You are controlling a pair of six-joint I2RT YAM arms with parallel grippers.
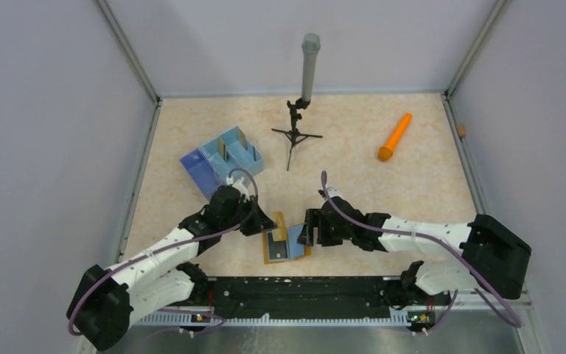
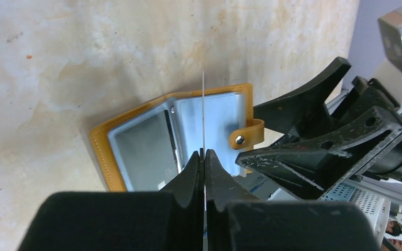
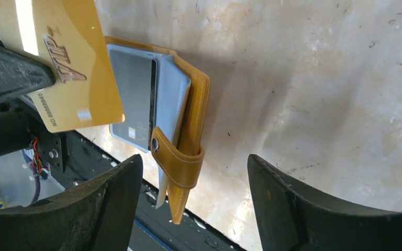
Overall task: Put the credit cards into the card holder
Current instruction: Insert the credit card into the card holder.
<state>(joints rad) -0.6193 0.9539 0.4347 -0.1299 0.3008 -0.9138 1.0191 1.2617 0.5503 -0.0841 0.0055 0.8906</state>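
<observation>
top external: mottled beige table [image 1: 413, 177], grey walls [image 1: 44, 110]; left gripper [image 2: 203, 157] pinches card [image 3: 68, 63], right gripper [image 3: 193, 163] gapes.

I sit at a table [image 1: 398, 192] with a pale beige, marbled top, mottled with faint stains in my close views. Plain lilac-grey walls box it in: a far wall [image 1: 265, 44], a left wall [image 1: 37, 147] and a right wall [image 1: 553, 110]. Silvery metal rails [image 1: 131, 55] run up the far corners and along the table's side edges. The light is soft and even, throwing only faint shadows.
</observation>
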